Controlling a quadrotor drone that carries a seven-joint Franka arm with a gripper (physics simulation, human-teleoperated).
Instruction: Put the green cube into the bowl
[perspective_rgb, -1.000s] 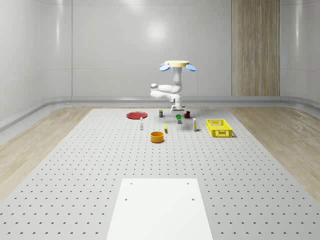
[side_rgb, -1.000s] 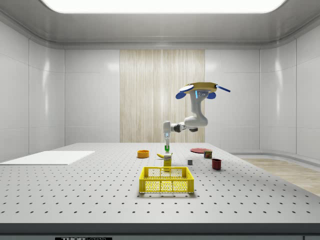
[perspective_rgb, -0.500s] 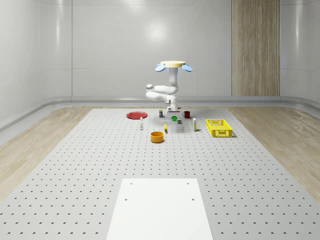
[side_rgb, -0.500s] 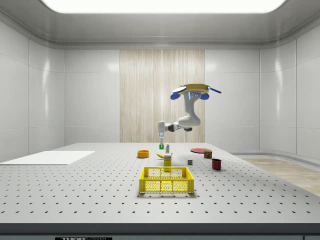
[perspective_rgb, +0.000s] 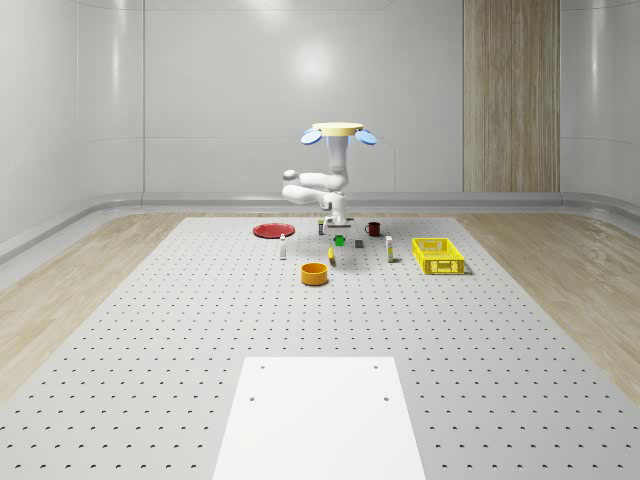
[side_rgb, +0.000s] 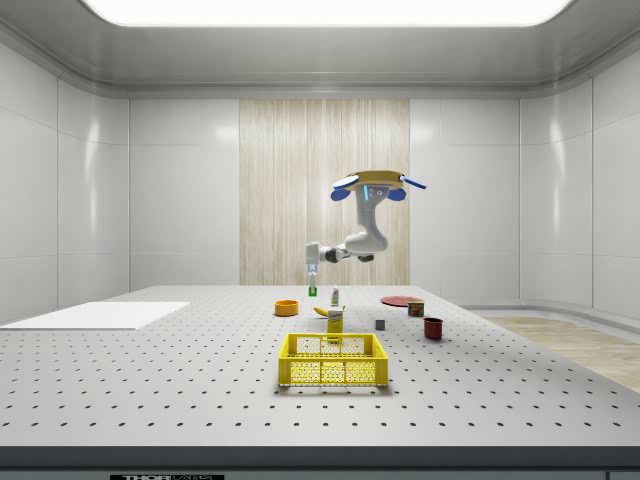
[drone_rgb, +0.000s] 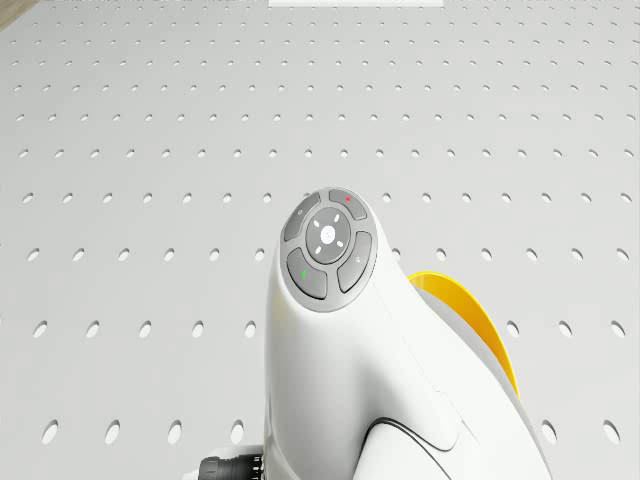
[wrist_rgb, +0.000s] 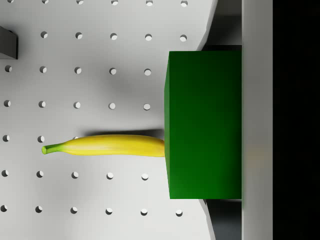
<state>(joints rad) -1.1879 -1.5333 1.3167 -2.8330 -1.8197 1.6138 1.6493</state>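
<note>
The drone (perspective_rgb: 338, 130) hovers over the far part of the table, and its arm reaches down to the gripper (perspective_rgb: 338, 232). That gripper is shut on the green cube (perspective_rgb: 339, 240), which hangs above the table. In the side view the gripper (side_rgb: 312, 284) and cube (side_rgb: 313, 292) are just right of the orange bowl (side_rgb: 286, 308). The bowl (perspective_rgb: 315, 273) stands on the table nearer the whole-scene camera, a little left of the cube. The wrist view has the green cube (wrist_rgb: 202, 125) against a grey finger pad (wrist_rgb: 257, 150), over a banana (wrist_rgb: 105, 146). Behind the arm in the drone view is the bowl's rim (drone_rgb: 484, 325).
A yellow basket (perspective_rgb: 438, 255) stands at the whole-scene view's right. A red plate (perspective_rgb: 272, 231), a red mug (perspective_rgb: 373, 229), a can (perspective_rgb: 321, 227), a grey cube (perspective_rgb: 357, 243), two small bottles (perspective_rgb: 283, 248) (perspective_rgb: 389, 250) and the banana (perspective_rgb: 331, 256) lie around the gripper. A white sheet (perspective_rgb: 318, 415) lies in front.
The drone, arm and held green cube have moved towards the whole-scene view's left, and left in the side view, closer to the bowl.
</note>
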